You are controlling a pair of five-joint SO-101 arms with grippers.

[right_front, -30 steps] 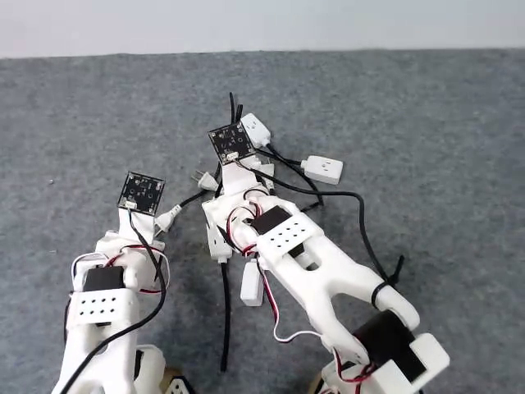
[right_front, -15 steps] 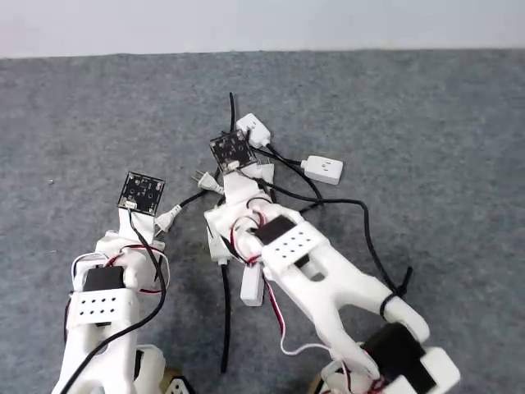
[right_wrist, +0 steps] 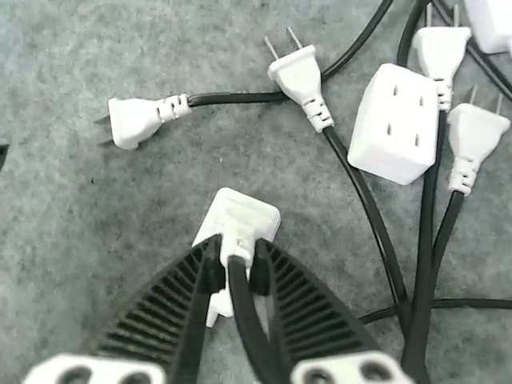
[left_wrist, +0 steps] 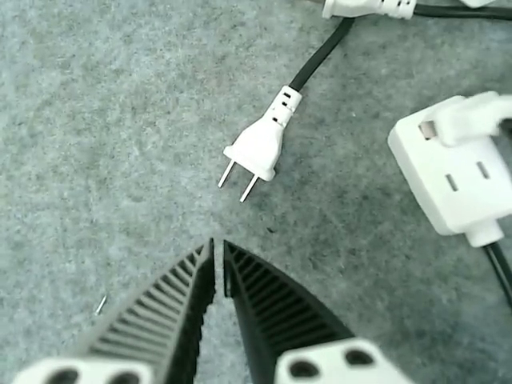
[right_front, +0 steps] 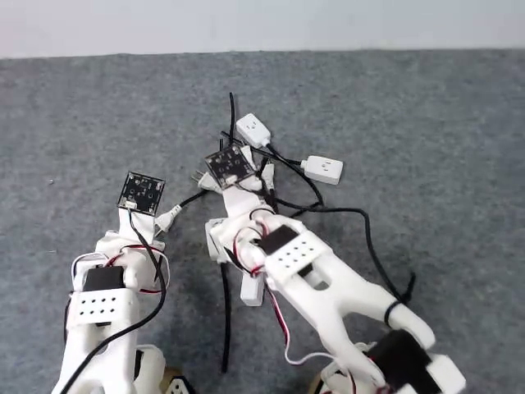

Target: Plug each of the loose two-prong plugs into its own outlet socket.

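My left gripper (left_wrist: 218,244) hovers low over the grey carpet, shut with nothing between its fingers. A loose white two-prong plug (left_wrist: 258,148) lies just beyond its tips, prongs pointing back at them; the high view shows this plug (right_front: 168,218) too. A white outlet socket (left_wrist: 448,180) lies off to one side. My right gripper (right_wrist: 237,244) is shut on the neck of a white two-prong plug at an outlet socket (right_wrist: 240,214), and the plug's black cord runs back between the fingers. Beyond it lie a second plug (right_wrist: 136,118), a third plug (right_wrist: 298,72) and another socket (right_wrist: 392,120).
Black cords (right_wrist: 376,216) cross the carpet around the right gripper, with further plugs (right_wrist: 476,128) beside the free socket. In the high view, two white sockets (right_front: 253,129) (right_front: 322,168) lie beyond the right arm (right_front: 287,246). Open carpet (right_front: 443,123) spreads at the far right.
The right arm has drawn back toward the near side, and the black cord at its right has shifted with it. The left arm has stayed still.
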